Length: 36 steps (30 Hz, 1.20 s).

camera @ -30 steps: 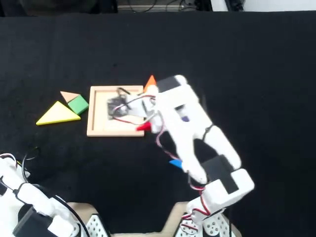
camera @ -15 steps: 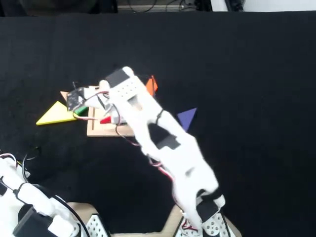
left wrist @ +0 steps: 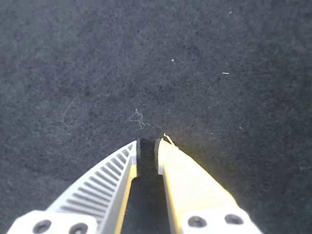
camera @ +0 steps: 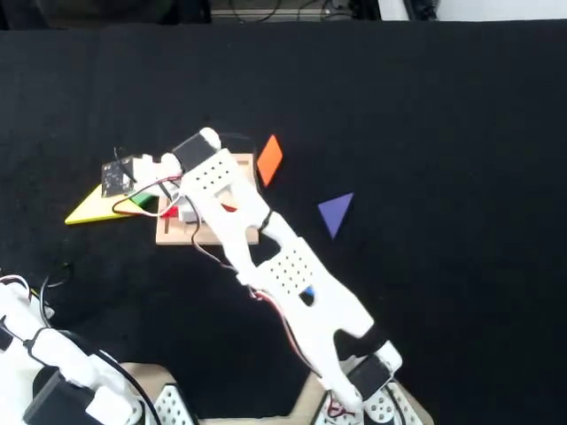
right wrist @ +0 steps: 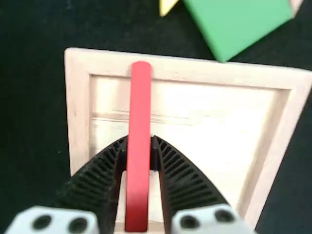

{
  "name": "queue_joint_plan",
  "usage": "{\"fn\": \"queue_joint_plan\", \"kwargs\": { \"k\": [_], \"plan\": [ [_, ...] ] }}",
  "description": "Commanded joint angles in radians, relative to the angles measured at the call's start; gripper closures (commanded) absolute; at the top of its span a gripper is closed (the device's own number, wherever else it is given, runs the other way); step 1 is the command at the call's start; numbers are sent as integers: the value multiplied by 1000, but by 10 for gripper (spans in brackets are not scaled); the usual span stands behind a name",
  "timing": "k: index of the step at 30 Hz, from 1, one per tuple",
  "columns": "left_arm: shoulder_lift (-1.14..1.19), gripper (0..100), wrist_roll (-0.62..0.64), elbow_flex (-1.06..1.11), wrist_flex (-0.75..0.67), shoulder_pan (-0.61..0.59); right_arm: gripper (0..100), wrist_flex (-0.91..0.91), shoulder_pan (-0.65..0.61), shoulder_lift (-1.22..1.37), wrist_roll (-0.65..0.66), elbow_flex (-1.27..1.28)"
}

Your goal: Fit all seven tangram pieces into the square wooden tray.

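The right arm has swung left over the tray (right wrist: pixel 195 73) in the last second, carrying the red piece (right wrist: pixel 140 92). The piece stands on edge, clamped in the right jaws above the tray floor, its far end over the rim nearest the green square (right wrist: pixel 234 24). This looks like the placing step. Next it needs drawing inward and laying flat. The left jaws sit almost closed, empty, over bare counter (left wrist: pixel 97 58).

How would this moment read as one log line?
right gripper: shut on red piece, above wooden tray | left gripper: shut, empty, over black cloth
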Motion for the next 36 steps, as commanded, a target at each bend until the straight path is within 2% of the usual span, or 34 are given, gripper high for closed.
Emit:
{"fn": "queue_joint_plan", "kwargs": {
  "k": [1, 10, 23, 25, 30, 36],
  "plan": [
    [-15, 909, 2, 2, -2, 16, 988, 37, -8, -51, -51, -31],
    [-15, 909, 2, 2, -2, 16, 988, 34, -11, -203, -63, 311],
    [-15, 909, 2, 2, -2, 16, 981, 35, -29, -305, -69, 483],
    [-15, 909, 2, 2, -2, 16, 939, 35, -31, -305, -71, 490],
    [-15, 909, 2, 1, -2, 16, 755, 34, -31, -314, -71, 483],
    [-15, 909, 2, 1, -2, 16, 763, 32, -26, -389, -63, 476]
  ]
}}
